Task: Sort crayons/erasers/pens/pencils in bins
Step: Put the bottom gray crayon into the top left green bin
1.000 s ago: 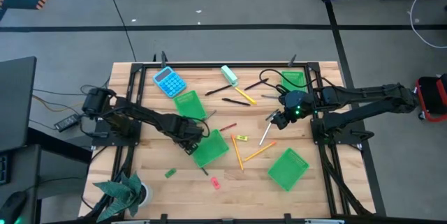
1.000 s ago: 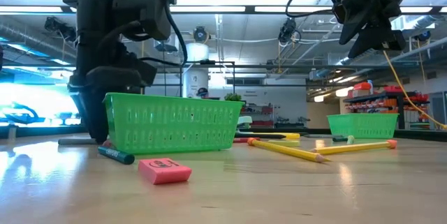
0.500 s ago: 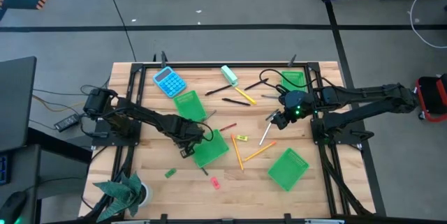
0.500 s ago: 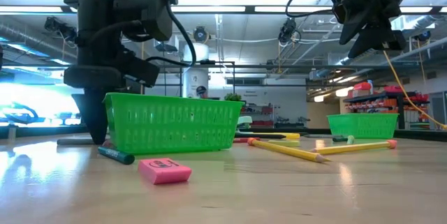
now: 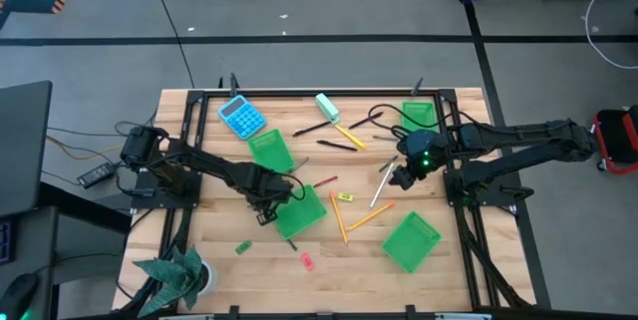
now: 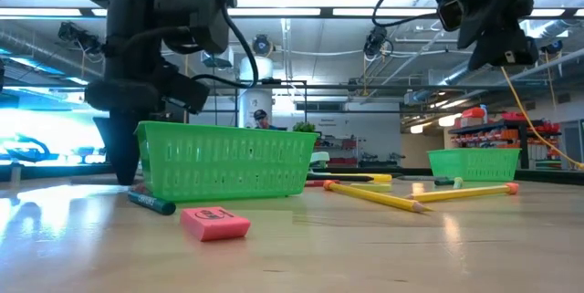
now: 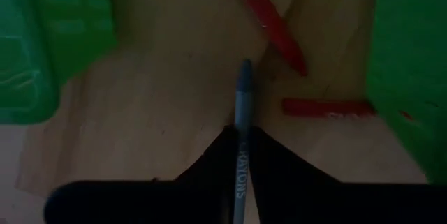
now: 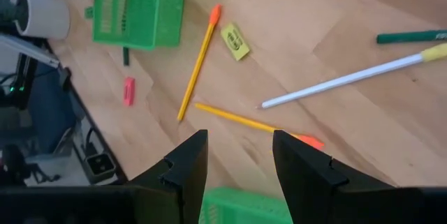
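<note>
Little can be read. In the left wrist view, the blue-grey crayon (image 7: 242, 140) between the left gripper's (image 7: 241, 155) dark fingers carries lettering along its wrapper, seemingly "CRAYONS", though only partly legible. The red crayon (image 7: 268, 21) lying beyond it shows white letters starting "CR", cut off by the picture's edge. A second red crayon (image 7: 328, 107) has white marks too blurred to read. The pink eraser (image 6: 214, 223) in the low view bears an embossed oval mark, unreadable
</note>
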